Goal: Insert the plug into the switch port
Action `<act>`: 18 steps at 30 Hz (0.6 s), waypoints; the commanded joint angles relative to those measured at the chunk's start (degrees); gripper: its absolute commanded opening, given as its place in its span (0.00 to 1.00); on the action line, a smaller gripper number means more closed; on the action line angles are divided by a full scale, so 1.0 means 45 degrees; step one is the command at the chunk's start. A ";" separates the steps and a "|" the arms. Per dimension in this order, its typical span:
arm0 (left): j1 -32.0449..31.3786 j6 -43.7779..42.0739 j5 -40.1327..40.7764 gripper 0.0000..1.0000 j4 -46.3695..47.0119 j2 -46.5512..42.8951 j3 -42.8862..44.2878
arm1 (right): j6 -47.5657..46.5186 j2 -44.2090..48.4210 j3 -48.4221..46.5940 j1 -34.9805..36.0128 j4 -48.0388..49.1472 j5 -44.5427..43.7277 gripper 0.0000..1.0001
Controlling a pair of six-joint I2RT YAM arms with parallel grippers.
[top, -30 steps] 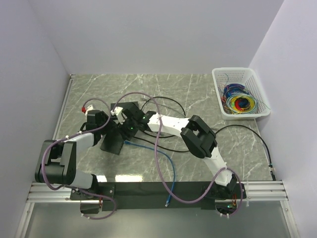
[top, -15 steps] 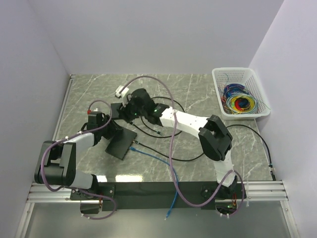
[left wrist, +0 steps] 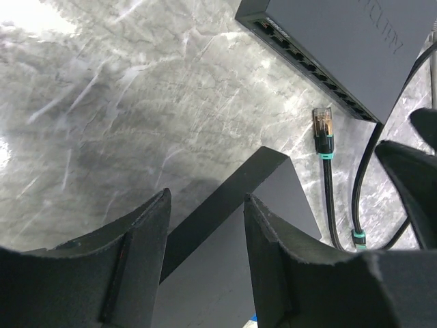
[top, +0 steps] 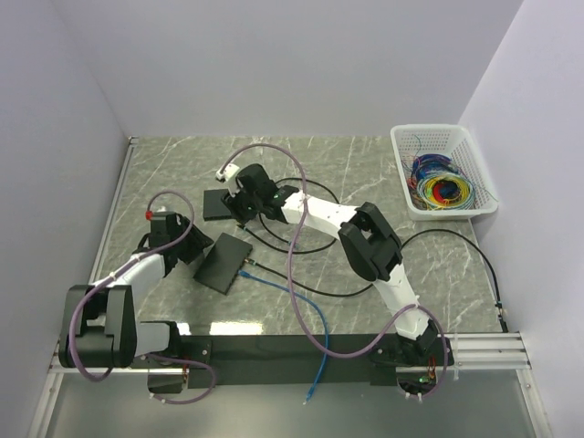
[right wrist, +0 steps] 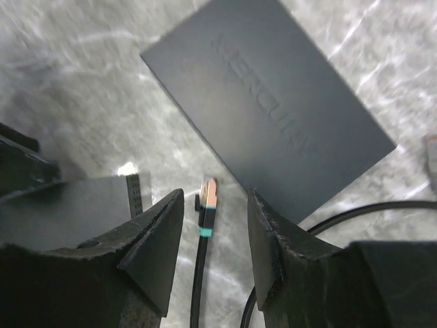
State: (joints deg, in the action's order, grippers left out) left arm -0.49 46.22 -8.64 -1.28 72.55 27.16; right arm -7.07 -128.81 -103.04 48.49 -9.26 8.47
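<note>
A black cable's plug (right wrist: 208,195), with a teal boot and a clear tip, lies on the marble just off the port edge of the far black switch (right wrist: 266,102). My right gripper (right wrist: 215,198) is open and hangs over the plug, one finger on each side, not touching it. From the left wrist the plug (left wrist: 322,126) lies close to that switch's port row (left wrist: 321,72). My left gripper (left wrist: 206,201) is open and empty above a corner of the near switch (left wrist: 232,225). From above, the right gripper (top: 237,203) is at the far switch (top: 215,204) and the left gripper (top: 184,246) beside the near switch (top: 224,263).
A blue cable (top: 306,310) runs from the near switch toward the front rail. Black cable loops (top: 310,242) lie between the arms. A white basket (top: 444,137) of coloured wires stands at the back right. Walls close in on the left and right.
My right gripper has swung from over the near switch back to the far switch. My left gripper has moved only a little, still by the near switch.
</note>
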 commanded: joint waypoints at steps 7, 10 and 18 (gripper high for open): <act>0.0070 -0.0016 0.0261 0.52 -0.0048 -0.0498 -0.0273 | 0.0321 -0.0006 0.0457 0.0045 -0.0130 -0.0202 0.50; 0.0070 0.0022 0.0378 0.52 -0.0106 -0.0712 -0.0293 | 0.0399 -0.0183 0.0496 0.0045 -0.0306 -0.0085 0.49; 0.0051 0.0042 0.0437 0.53 -0.0438 -0.1240 -0.0195 | 0.0516 -0.0808 0.0223 0.0025 -0.0794 0.0110 0.46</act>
State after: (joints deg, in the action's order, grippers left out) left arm -0.40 46.22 -7.55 -2.17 68.53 26.22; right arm -5.37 -131.39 -100.86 48.49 -11.22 8.51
